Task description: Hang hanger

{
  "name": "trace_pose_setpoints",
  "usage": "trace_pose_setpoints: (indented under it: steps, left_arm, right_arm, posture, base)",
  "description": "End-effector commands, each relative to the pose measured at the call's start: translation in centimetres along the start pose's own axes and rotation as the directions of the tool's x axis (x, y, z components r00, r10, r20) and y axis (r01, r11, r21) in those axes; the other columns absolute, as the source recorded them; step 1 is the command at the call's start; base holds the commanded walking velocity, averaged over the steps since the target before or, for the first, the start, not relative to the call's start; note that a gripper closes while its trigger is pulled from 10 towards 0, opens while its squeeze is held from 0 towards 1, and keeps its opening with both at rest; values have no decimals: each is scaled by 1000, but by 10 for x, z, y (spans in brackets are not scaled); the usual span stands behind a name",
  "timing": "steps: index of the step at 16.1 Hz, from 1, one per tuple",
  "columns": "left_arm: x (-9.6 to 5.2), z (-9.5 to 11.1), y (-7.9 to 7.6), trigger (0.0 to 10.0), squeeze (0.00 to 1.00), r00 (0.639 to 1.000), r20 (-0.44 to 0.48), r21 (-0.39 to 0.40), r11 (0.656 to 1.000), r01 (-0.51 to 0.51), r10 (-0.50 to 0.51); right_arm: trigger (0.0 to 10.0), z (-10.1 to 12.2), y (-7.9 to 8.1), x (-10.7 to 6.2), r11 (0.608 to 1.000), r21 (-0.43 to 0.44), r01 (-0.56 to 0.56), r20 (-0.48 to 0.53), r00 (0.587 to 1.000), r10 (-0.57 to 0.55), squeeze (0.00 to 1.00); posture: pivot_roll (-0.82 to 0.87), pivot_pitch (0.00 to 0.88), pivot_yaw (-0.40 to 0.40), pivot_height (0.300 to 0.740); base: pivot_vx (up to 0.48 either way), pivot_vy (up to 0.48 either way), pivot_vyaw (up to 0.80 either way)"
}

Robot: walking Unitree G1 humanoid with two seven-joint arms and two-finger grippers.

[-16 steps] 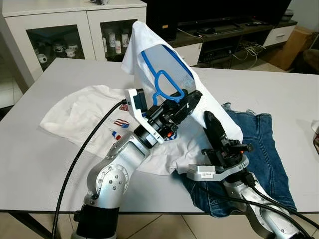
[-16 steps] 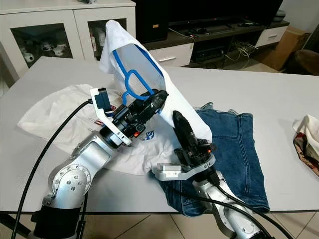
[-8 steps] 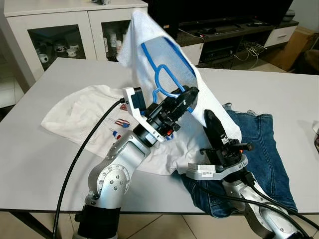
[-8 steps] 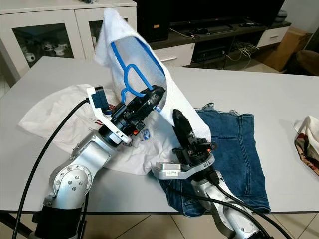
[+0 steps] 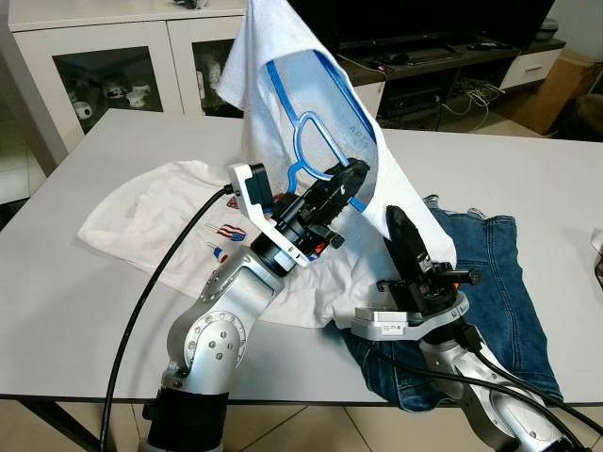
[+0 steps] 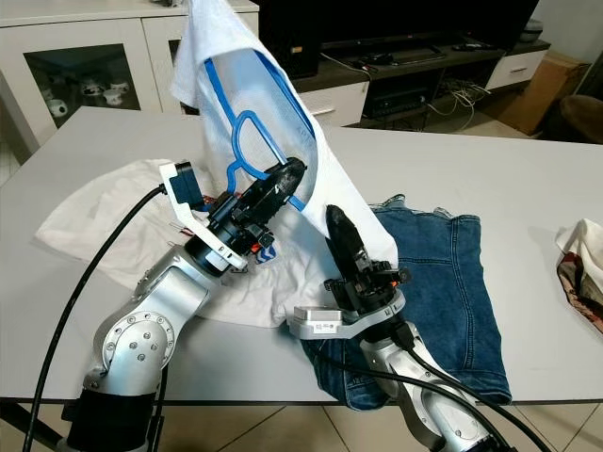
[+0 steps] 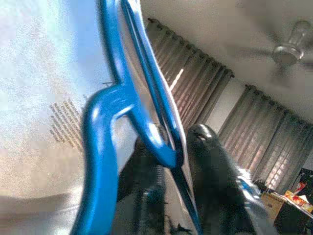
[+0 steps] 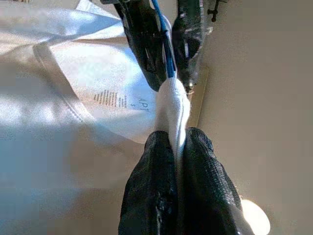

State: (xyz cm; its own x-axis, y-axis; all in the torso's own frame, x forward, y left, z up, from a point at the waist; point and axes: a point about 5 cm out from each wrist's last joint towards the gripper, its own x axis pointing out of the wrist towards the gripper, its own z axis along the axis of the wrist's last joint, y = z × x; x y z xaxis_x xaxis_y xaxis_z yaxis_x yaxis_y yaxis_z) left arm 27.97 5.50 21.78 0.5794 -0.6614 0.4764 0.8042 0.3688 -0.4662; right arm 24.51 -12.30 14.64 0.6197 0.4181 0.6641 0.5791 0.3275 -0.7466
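Centre frame, the left end effector (image 5: 347, 178) grips a glossy blue plastic hanger (image 5: 316, 141) inside a thin white shirt (image 5: 283, 75); the right end effector (image 8: 177, 142) pinches the shirt's soft fabric.

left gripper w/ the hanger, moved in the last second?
Hardly. The left gripper, shut on the blue hanger, has stayed at about the same height, though the white shirt draped on it now tops out well above the cabinet edge behind the table.

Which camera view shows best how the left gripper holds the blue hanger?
The left wrist view: the blue hanger passes between the left gripper's two black fingers, close up. The eye views show part of the hanger inside the white shirt; the right wrist view shows a thin blue strip.
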Motion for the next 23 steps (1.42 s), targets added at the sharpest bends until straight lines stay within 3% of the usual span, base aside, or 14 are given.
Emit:
trace_pose_setpoints:
  steps: [1, 3, 9, 12, 13, 16, 17, 18, 19, 20, 21, 22, 23]
  left_arm:
    - [-3, 17, 3, 0, 0, 997, 79, 52, 998, -18, 14]
    - [-4, 15, -2, 0, 0, 997, 68, 61, 998, 22, -26]
    - [-4, 16, 0, 0, 0, 997, 78, 101, 995, 3, -11]
    - [-3, 20, 7, 0, 0, 993, 105, 120, 990, -69, 56]
    - [-1, 23, 16, 0, 0, 982, 130, 132, 979, -153, 136]
    - [0, 33, 33, 0, 0, 936, 188, 139, 936, -325, 297]
    - [0, 39, 42, 0, 0, 904, 217, 139, 904, -403, 369]
    - [-1, 43, 47, 0, 0, 884, 229, 143, 884, -444, 407]
    - [-1, 51, 56, 0, 0, 845, 253, 148, 845, -514, 470]
    - [0, 51, 57, 0, 0, 841, 253, 149, 840, -521, 477]
    - [0, 52, 58, 0, 0, 838, 253, 146, 837, -527, 483]
    - [0, 52, 58, 0, 0, 836, 257, 144, 836, -530, 485]
    - [1, 51, 57, 0, 0, 833, 256, 132, 836, -533, 491]
  right_arm:
    - [10000, -13, -3, -1, 999, -35, 7, -52, 999, -9, 0]
    - [10000, -13, -3, 0, 999, -33, 7, -53, 999, -9, 0]
    - [10000, -12, -1, 0, 1000, -23, -9, -62, 998, 8, 0]
    - [10000, -8, 3, 2, 994, 82, -74, -59, 995, 79, 12]
    - [10000, -8, 2, 4, 993, 95, -75, -63, 995, 81, 1000]
    - [10000, -9, 0, 7, 990, 119, -71, -66, 995, 79, 1000]
    - [8627, -9, -1, 7, 988, 129, -82, -60, 994, 91, 412]
    - [9255, -8, -1, 7, 987, 131, -91, -50, 994, 98, 0]
    - [10000, -7, -1, 4, 985, 127, -114, -38, 992, 119, 0]
    - [10000, -8, -1, 3, 985, 126, -118, -39, 991, 124, 0]
    - [9098, -8, -1, 2, 985, 123, -122, -41, 991, 128, 0]
    - [8824, -8, -1, 3, 985, 124, -121, -44, 991, 127, 0]
    - [10000, -8, -1, 5, 980, 151, -125, -53, 989, 135, 0]
  posture:
    - [81, 31, -53, 740]
    - [81, 31, -53, 740]
    - [84, 33, -50, 740]
    - [82, 34, -49, 740]
    - [81, 33, -49, 740]
    - [76, 32, -47, 740]
    - [74, 33, -46, 740]
    - [73, 33, -46, 740]
    - [69, 36, -44, 740]
    - [69, 36, -44, 740]
    - [67, 36, -44, 740]
    - [65, 37, -43, 740]
    - [63, 38, -43, 740]
  base:
    - [0, 0, 0]
    - [0, 0, 0]
    - [0, 0, 0]
    - [0, 0, 0]
    - [0, 0, 0]
    - [0, 0, 0]
    - [0, 0, 0]
    - [0, 0, 0]
    - [0, 0, 0]
    - [0, 0, 0]
    - [0, 0, 0]
    - [0, 0, 0]
    - [0, 0, 0]
